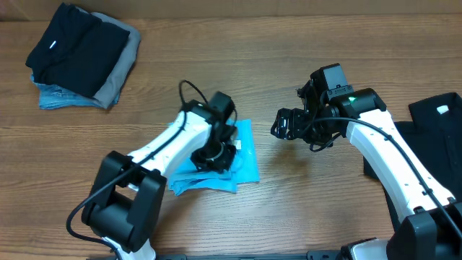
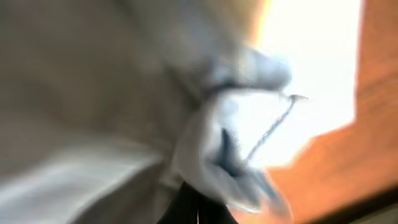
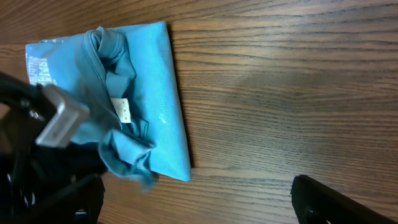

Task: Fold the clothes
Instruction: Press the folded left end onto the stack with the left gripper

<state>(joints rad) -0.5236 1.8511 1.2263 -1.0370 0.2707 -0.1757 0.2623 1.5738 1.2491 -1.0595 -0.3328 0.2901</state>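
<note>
pinching the bunched, soft light blue t-shirt (image 1: pixel 247 165), the left gripper (image 1: pixel 211 157) risks dragging its folds apart; the right gripper (image 1: pixel 284 124) gapes wide, empty.

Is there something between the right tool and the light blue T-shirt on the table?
Nothing visible does. Only the wood of the table lies between the open right tool and the light blue T-shirt. The left tool is shut on the cloth further left, outside that gap.
</note>
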